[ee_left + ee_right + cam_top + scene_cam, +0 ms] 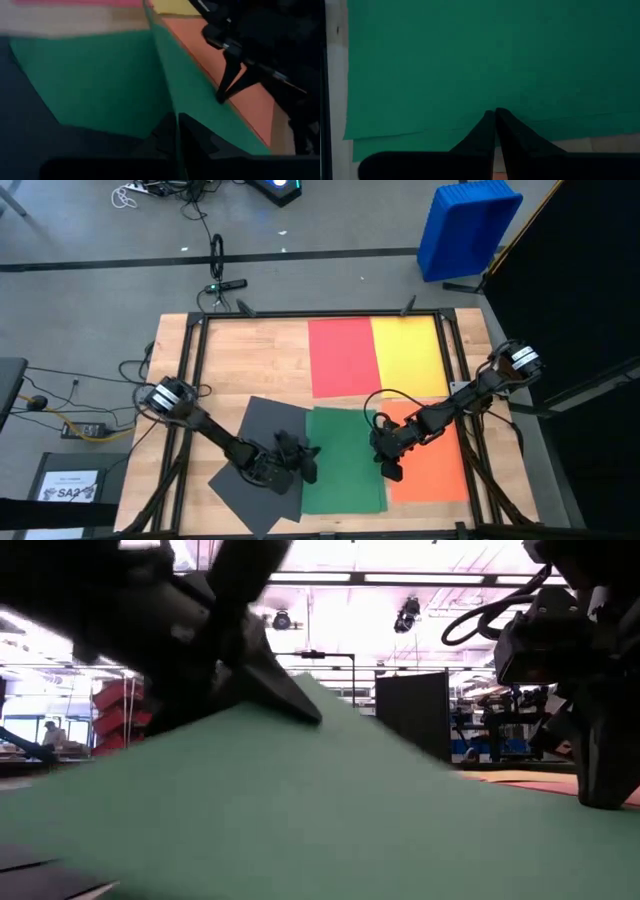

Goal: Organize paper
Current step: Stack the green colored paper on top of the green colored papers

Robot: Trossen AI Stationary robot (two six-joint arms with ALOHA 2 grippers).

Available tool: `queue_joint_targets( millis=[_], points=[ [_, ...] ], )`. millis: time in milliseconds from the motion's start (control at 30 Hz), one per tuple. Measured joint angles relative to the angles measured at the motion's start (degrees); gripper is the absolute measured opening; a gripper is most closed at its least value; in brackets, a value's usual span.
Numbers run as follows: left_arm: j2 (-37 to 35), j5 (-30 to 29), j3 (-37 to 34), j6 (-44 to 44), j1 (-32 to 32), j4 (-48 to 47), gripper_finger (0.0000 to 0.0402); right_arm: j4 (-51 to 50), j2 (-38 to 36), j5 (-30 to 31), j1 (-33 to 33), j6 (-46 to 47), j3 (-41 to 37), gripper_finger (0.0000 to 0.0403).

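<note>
A green paper lies near the table's front middle, between a dark grey sheet and an orange sheet. A red sheet and a yellow sheet lie flat at the far side. My left gripper is shut on the green paper's left edge, over the grey sheet. My right gripper is shut, its tips on the green paper by its right edge. In the right wrist view a second green edge shows under the first. My left gripper pinches the green paper's left edge between its two fingers, coming in slanting from the table's left. That edge is lifted off the table, and the sheet slopes down from it toward the right. My right gripper presses its shut fingertips down on the green paper just inside its right edge, slanting down from the right. There the sheet lies flat on the table beside the orange sheet.
Black frame rails run along the table's sides and far edge. A blue bin stands beyond the far right corner. A small white printed sheet lies off the table at the left. Bare wood shows at the far left.
</note>
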Motion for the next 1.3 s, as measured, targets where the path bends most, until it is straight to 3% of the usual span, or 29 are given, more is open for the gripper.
queue_joint_targets(
  millis=[267,367,467,667,767,933,1133,1300],
  points=[
    [-14.6,0.2,0.0,7.0,-0.1,-22.1,0.0013,-1.0,0.0,-0.6,0.0,0.9,-0.1,0.0000],
    [-20.4,5.1,0.0,7.6,-0.4,-31.2,0.0013,-1.2,0.1,-0.8,0.0,0.9,-0.1,0.0000],
    [-23.3,13.7,0.1,7.2,-0.7,-37.4,0.0013,-1.2,0.1,-1.0,0.0,0.9,-0.1,0.0000],
    [-18.6,27.6,0.0,4.3,-0.5,-44.0,0.0005,-1.2,0.1,-1.6,-0.3,0.9,-0.2,0.0000],
    [-15.8,30.0,0.0,2.9,-0.3,-46.9,0.0002,-1.1,0.2,-1.5,-0.3,0.9,-0.2,0.0000],
    [-12.6,30.7,0.0,3.0,0.7,-50.3,0.0001,-1.1,0.2,-1.6,-0.3,0.9,-0.2,0.0000],
    [-11.2,27.4,-1.2,2.8,4.2,-58.7,0.0001,-0.8,0.2,-2.1,-0.3,0.4,-0.2,0.0000],
    [-11.0,24.1,-2.3,-4.1,8.4,-70.4,0.0001,-0.8,0.2,-2.8,-0.3,0.4,-0.3,0.0000]
  ],
)
